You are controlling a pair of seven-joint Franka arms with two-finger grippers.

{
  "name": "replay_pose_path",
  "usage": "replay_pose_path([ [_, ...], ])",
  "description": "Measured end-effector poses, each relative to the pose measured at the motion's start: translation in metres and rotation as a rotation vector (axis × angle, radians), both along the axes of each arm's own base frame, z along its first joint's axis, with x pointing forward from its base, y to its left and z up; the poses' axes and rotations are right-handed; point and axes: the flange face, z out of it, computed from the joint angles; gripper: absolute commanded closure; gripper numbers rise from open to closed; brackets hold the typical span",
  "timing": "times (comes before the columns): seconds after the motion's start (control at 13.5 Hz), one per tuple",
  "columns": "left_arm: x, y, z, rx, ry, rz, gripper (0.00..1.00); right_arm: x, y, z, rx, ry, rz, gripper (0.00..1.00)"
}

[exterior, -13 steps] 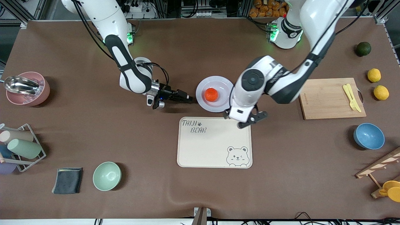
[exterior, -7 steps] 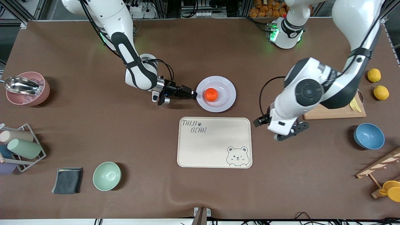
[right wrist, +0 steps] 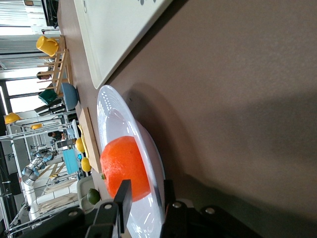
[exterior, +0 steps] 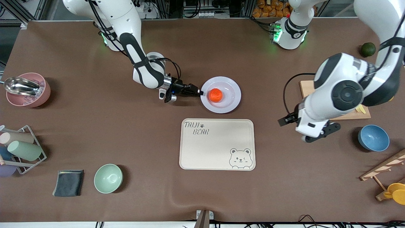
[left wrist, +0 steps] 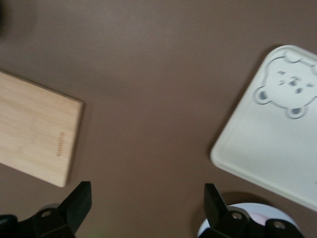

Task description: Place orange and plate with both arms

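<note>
tray point(exterior: 218, 152): cream rectangle printed with a bear, lying flat and nearer the front camera than the plate; long axis runs from one arm's end of the table toward the other; bare, and by my judgement the likely place for the plate

plate point(exterior: 229, 101): pale lavender-white, flat on the brown table mat just above the tray in the front view, apart from it; round, so no long axis; sunken centre faces up and cradles the fruit, which keeps it from rolling

left gripper point(exterior: 319, 133): hangs over bare table between the tray and the blue bowl point(exterior: 373, 138), well apart from the plate; fingers spread wide and empty, as the left wrist view point(left wrist: 143, 208) confirms; this arm is moving away from the plate

right gripper point(exterior: 196, 92): low at the plate's edge toward the right arm's end, lying nearly level with the table; in the right wrist view point(right wrist: 144, 198) one finger sits above the rim and one outside it, narrowed about the rim; whether they already pinch it I cannot tell; a side-on rim grip would suit carrying the plate level

orange point(exterior: 215, 95): bright red-orange, in the plate's centre; nearly a ball, no clear long axis
</note>
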Motion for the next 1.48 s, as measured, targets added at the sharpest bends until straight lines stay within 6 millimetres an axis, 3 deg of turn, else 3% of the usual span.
replay_pose_path([
  [0.07,-0.002,0.016,0.0,0.014,0.036,-0.022,0.0,0.0,0.0,-0.001,-0.003,0.0,-0.001,0.65],
  [0.22,-0.001,0.043,0.0,0.02,0.073,-0.019,0.0,-0.002,0.002,-0.001,-0.001,0.002,-0.012,0.87],
  [0.37,-0.004,0.061,0.001,0.009,0.115,0.003,0.0,-0.008,0.007,-0.001,-0.002,0.005,-0.015,1.0],
  [0.52,-0.011,0.066,0.003,0.013,0.16,0.026,0.0,-0.013,0.013,0.0,0.005,0.004,-0.016,1.0],
  [0.89,-0.035,0.073,0.016,0.019,0.254,0.038,0.0,-0.002,0.022,0.016,0.038,-0.015,-0.036,1.0],
  [1.26,-0.048,0.086,0.048,-0.056,0.224,-0.054,0.0,0.029,0.033,0.072,0.134,0.004,-0.143,1.0],
  [1.48,-0.056,0.068,0.08,-0.068,0.15,-0.139,0.0,0.066,0.028,0.096,0.172,-0.015,-0.217,1.0],
])
